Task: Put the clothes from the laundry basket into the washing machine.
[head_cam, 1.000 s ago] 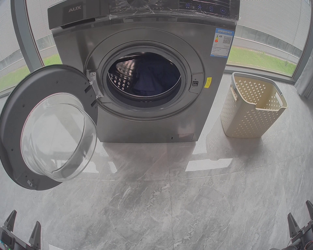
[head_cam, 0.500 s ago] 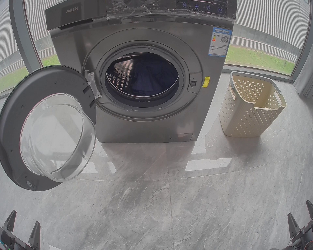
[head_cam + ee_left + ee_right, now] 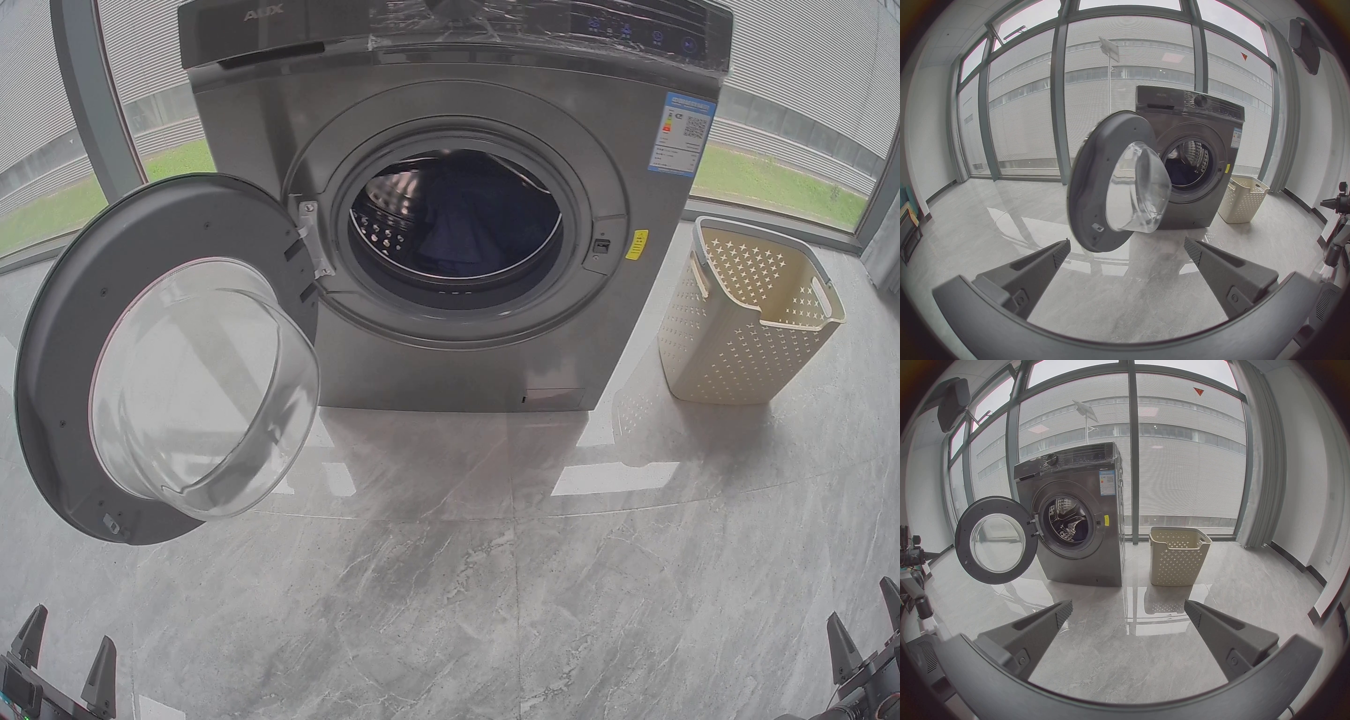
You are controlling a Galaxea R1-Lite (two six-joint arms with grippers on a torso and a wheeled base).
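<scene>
grey washing machine faces you in the head view, its door swung wide to your left and dark blue clothes lying inside. the cream laundry basket stands on the floor just right of the machine. in the left wrist view your left gripper is spread wide, holding nothing. the right wrist view shows your right gripper likewise spread wide, with nothing held.

Blue label on washing machine (illegible).
</scene>
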